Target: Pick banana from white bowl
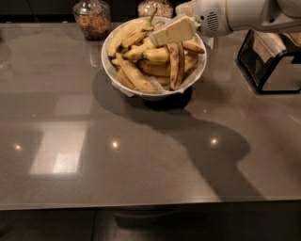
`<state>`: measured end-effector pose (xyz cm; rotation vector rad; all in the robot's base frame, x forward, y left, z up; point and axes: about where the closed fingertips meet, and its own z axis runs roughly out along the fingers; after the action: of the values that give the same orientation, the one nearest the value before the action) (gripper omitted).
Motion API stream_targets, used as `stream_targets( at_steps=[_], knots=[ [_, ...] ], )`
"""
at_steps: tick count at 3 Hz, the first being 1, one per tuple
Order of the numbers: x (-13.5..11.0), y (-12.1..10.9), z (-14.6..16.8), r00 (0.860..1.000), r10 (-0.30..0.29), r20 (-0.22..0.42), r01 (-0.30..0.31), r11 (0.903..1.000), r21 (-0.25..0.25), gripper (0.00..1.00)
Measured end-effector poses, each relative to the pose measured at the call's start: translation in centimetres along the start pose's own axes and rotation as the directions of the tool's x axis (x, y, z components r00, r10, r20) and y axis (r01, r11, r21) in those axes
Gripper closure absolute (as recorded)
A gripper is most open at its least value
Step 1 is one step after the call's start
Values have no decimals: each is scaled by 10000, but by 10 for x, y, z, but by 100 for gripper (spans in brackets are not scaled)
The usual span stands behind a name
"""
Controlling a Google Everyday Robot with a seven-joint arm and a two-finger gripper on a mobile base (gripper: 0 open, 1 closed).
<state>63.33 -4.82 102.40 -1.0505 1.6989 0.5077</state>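
Note:
The white bowl point(106, 67) stands at the back middle of the grey table, lined with crinkled white paper and piled with several bananas. The banana point(177, 66), long, slender and heavily streaked with dark brown, lies on the right side of the pile, running from the top towards the near rim. My gripper point(156, 37) comes in from the upper right on a white arm. Its cream tip is over the back middle of the pile, just left of the banana's far end, at or just above the fruit.
Two glass jars with brown contents stand behind the bowl, one at the left point(92, 19) and one at the middle point(155, 7). A black wire rack point(268, 61) holding something pale stands at the right. The glossy table top point(141, 160) reaches to the near edge.

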Motion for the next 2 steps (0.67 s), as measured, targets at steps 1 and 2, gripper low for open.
stream_targets(
  at_steps=[1, 2],
  knots=[
    [7, -15, 13, 9996, 212, 161, -215, 9995, 209, 25],
    [16, -24, 23, 9988, 471, 154, -476, 9983, 346, 28]
  ],
)
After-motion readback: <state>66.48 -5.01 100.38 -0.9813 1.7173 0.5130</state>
